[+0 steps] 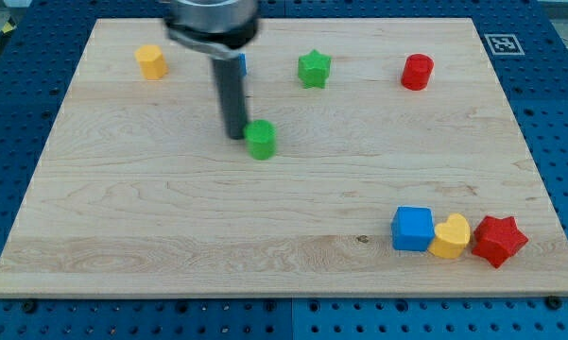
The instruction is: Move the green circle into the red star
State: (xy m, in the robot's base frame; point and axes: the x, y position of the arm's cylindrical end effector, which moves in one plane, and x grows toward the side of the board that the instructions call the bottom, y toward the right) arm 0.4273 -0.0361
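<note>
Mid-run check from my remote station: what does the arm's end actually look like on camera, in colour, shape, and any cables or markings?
There is no gripper. The arm ends in a straight dark rod, nearly black with a slight sheen, round in section. It hangs from a wider, blurred grey and black cylindrical housing at the view's top. No cables or markings are visible. My tip is plain and blunt, just to the view's left of the green circle.
</note>
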